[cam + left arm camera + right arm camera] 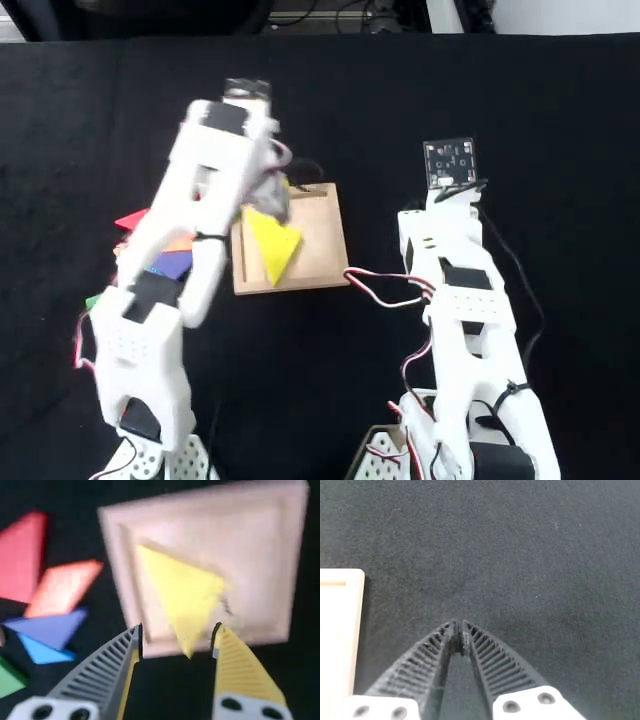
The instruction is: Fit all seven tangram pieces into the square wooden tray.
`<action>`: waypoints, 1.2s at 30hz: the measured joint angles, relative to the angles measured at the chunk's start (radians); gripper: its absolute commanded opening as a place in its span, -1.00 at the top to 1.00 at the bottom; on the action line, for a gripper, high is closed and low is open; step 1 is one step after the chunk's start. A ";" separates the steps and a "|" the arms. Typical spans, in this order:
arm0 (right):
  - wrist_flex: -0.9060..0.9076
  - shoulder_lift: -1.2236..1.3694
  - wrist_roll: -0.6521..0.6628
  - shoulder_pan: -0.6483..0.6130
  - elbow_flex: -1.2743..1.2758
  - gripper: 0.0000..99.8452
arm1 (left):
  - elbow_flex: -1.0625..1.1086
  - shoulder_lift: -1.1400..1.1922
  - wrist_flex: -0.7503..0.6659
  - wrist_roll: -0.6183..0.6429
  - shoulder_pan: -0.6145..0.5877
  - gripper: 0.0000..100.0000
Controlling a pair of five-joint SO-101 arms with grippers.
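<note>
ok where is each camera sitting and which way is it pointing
High view: fixed above the table, looking down; left arm over the tray, right arm beside it.
Left wrist view: on the left wrist, looking past the open left gripper at the yellow triangle on the tray, coloured pieces beside it.
Right wrist view: on the right wrist, looking past the shut right gripper at the black table and a tray corner.
Shared: all three show the tray; high and left wrist views the triangle.

We see a white left arm [140,350] and white right arm [450,240] with black joint blocks and red-and-white cables [382,284]; left gripper [177,630] fingers ribbed grey and yellow, right gripper [459,626] fingers ribbed black, screws at their bases
</note>
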 measured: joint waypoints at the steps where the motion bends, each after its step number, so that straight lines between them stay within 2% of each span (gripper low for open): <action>1: 0.000 0.000 0.000 0.000 0.000 0.98 | 0.000 0.000 0.008 -0.005 0.038 0.52; 5: 0.000 0.000 0.000 0.000 0.000 0.98 | 0.017 0.000 -0.009 -0.044 0.121 0.52; 11: 0.000 0.000 -0.002 0.000 0.000 0.98 | 0.106 0.000 -0.021 -0.353 0.140 0.52; 15: 0.000 0.000 -0.002 0.000 0.000 0.98 | 0.180 0.020 -0.068 -0.440 0.160 0.53; 17: 0.000 0.000 -0.002 0.000 0.000 0.98 | 0.207 0.046 -0.117 -0.474 0.158 0.62; 19: 0.000 0.000 -0.002 0.000 0.000 0.98 | 0.210 0.077 -0.150 -0.511 0.158 0.81; 21: 0.000 0.000 -0.002 0.000 0.000 0.98 | 0.204 0.091 -0.157 -0.537 0.167 0.96; 24: 0.000 0.000 -0.002 0.000 0.000 0.98 | 0.166 0.121 -0.147 -0.551 0.187 0.86; 36: 0.000 0.000 -0.002 0.000 0.000 0.98 | 0.094 0.236 -0.124 -0.551 0.170 0.86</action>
